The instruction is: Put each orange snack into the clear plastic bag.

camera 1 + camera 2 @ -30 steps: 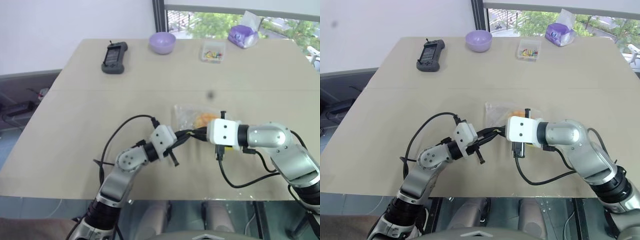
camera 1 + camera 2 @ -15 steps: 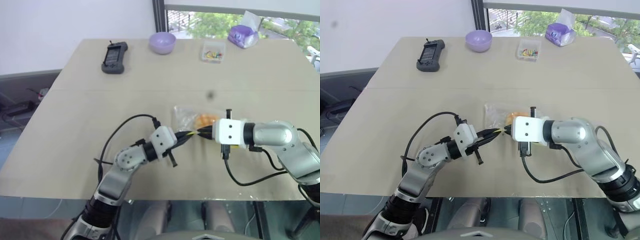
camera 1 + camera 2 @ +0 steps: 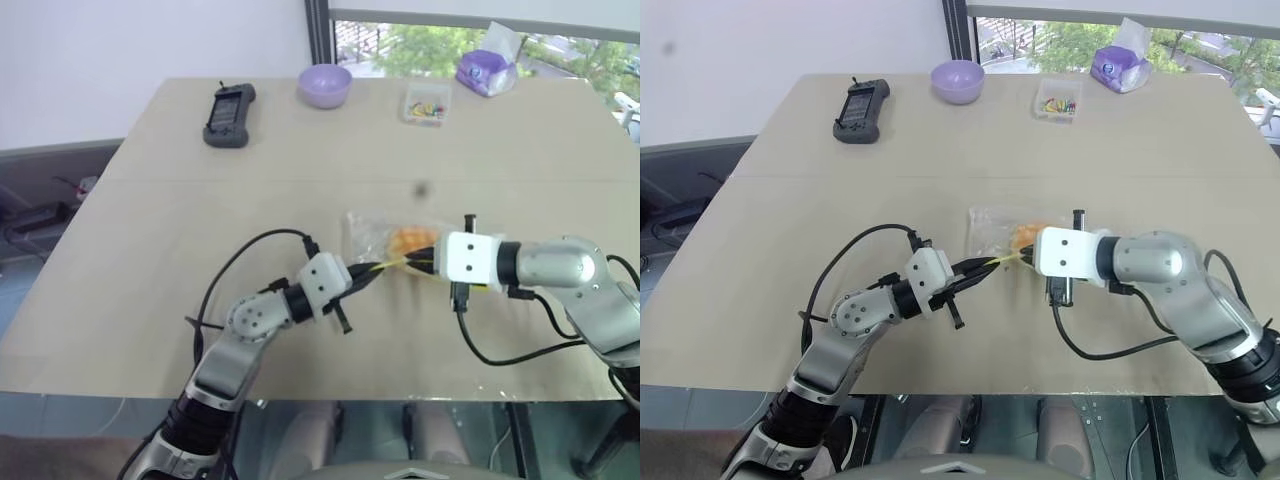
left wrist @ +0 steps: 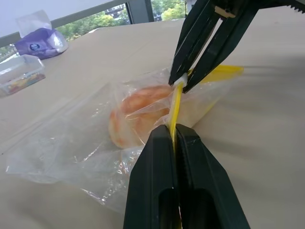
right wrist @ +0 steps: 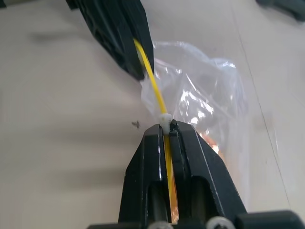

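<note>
Shifted toward the robot's right since a second ago: right gripper point(image 3: 428, 263), with the yellow seal strip point(image 4: 175, 106) now drawn out as a taut line between the two grippers. Unmoved on the table point(image 3: 150, 230): clear plastic bag point(image 3: 375, 238), left gripper point(image 3: 372, 275).

Relative to the clear plastic bag:
- Orange snack point(image 3: 410, 240) inside it, seen through the crinkled film toward its right half; in the left wrist view point(image 4: 138, 114) lying behind the strip, under the plastic.
- Left gripper at its near left edge, fingers point(image 4: 157, 181) pressed together and pinching the yellow seal strip.
- Right gripper at its near right edge, fingers point(image 5: 183, 162) likewise pressed together on the same strip, with a small white slider point(image 5: 164, 118) sitting just at the fingertips.
- Strip running along the near side of the bag, lifted off the table between the two pinches; bag body hanging and resting behind it.
- Well beyond it, at the far edge of the table: purple bowl point(image 3: 325, 85), small clear box point(image 3: 426, 103) with multicoloured bits, purple wrapped pack point(image 3: 486, 70) by the window.
- Far left and beyond: black handheld device point(image 3: 229, 115).
- Small dark spot point(image 3: 421, 189) on the table just beyond the bag.

Both grips narrow, closed on the seal strip and not on the bun.
</note>
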You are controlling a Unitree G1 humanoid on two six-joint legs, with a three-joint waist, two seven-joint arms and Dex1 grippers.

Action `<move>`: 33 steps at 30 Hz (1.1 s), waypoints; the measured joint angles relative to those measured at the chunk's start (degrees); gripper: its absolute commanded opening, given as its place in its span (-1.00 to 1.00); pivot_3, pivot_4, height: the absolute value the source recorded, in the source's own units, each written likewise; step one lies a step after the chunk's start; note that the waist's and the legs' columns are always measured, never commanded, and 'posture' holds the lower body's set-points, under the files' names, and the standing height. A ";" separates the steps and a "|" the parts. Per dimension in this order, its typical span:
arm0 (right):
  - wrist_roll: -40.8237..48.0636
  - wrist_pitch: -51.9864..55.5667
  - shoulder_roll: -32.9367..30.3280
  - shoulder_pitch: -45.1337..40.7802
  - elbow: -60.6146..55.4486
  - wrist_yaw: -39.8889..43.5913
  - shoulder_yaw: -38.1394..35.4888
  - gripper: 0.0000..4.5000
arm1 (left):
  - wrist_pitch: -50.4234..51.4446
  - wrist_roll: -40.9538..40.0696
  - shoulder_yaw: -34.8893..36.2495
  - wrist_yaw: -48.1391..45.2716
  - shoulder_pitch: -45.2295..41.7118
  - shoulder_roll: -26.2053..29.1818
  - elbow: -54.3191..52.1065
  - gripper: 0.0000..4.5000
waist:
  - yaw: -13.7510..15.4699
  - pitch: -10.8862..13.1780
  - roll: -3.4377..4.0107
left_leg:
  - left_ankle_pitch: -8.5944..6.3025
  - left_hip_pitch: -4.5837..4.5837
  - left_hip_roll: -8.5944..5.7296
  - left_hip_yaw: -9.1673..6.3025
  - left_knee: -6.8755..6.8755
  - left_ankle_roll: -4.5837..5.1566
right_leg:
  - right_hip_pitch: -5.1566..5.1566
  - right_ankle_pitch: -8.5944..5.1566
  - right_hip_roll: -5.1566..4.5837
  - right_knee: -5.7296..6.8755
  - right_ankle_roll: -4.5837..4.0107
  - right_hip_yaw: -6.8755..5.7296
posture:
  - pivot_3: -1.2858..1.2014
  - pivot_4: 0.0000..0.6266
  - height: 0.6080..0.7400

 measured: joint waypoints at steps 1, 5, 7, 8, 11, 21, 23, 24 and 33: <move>0.04 0.02 -0.35 0.16 0.01 0.02 -0.06 -0.98 | -0.18 0.21 0.04 0.29 -0.13 0.03 0.17 -1.00 | 0.01 0.00 0.00 | 0.00 0.00 0.00 0.00 0.00 0.00 | 0.00 0.00 0.00 0.00 0.00 0.00 | 0.03 -0.52 1.00; 0.43 0.25 -2.33 1.41 0.19 0.09 -2.17 -0.98 | -1.42 1.26 0.76 1.18 -1.20 0.31 1.93 -1.00 | 0.06 0.00 0.00 | 0.00 0.00 -0.01 0.01 0.00 0.00 | 0.00 0.00 -0.01 0.00 0.00 0.01 | 0.03 -0.52 1.00; 0.62 0.40 -3.56 2.25 0.17 0.19 -3.42 -0.98 | -1.87 1.46 1.26 1.62 -1.47 0.49 2.55 -1.00 | 0.05 0.00 0.00 | 0.00 0.00 0.00 0.00 0.00 0.00 | 0.00 0.00 0.00 0.00 0.00 0.00 | 0.03 -0.52 1.00; 0.72 0.47 -3.84 2.55 0.16 0.24 -3.90 -0.98 | -1.97 1.53 1.39 1.73 -1.64 0.51 2.84 -1.00 | 0.04 0.00 0.00 | 0.00 0.00 0.00 0.01 0.00 0.00 | 0.00 0.00 0.00 0.00 0.00 0.00 | 0.03 -0.52 1.00; 0.82 0.95 -5.81 4.03 0.49 0.26 -5.14 -0.98 | -1.71 1.91 1.99 2.94 -2.23 0.53 3.91 -1.00 | 0.11 0.00 0.00 | 0.00 0.00 -0.01 0.01 0.00 0.00 | 0.01 0.00 -0.01 0.00 0.00 0.00 | 0.03 -0.52 1.00; 1.00 0.98 -9.97 6.96 3.12 0.25 -10.14 -0.98 | -1.15 2.19 3.99 5.01 -3.81 0.86 6.09 -1.00 | 0.06 0.00 -0.01 | 0.00 0.00 0.00 0.03 0.00 0.00 | 0.01 0.00 -0.01 0.00 0.00 0.00 | 0.03 -0.52 1.00; 1.00 0.99 -10.14 7.01 3.45 0.25 -10.40 -0.98 | -1.16 2.31 4.07 5.07 -3.95 0.86 6.43 -1.00 | 0.05 0.01 -0.01 | 0.00 0.00 -0.01 0.03 0.00 0.00 | 0.01 0.00 -0.01 0.00 0.00 0.01 | 0.03 -0.52 1.00; 1.00 1.01 -10.16 7.04 3.57 0.23 -10.57 -0.98 | -1.16 2.33 4.08 5.19 -4.06 0.86 6.63 -1.00 | 0.05 0.01 -0.01 | 0.00 0.00 0.00 0.03 0.00 0.00 | 0.01 0.00 -0.01 0.00 0.00 0.00 | 0.03 -0.52 1.00; -5.30 -4.61 -2.76 -6.76 15.16 -10.56 -10.57 -0.98 | -2.02 5.19 5.15 10.87 -18.77 -2.62 14.93 -1.00 | 0.07 0.07 -0.11 | 0.01 -0.03 -0.03 0.01 0.05 -0.01 | 0.01 0.01 -0.01 0.03 0.01 -0.07 | 0.03 -0.52 1.00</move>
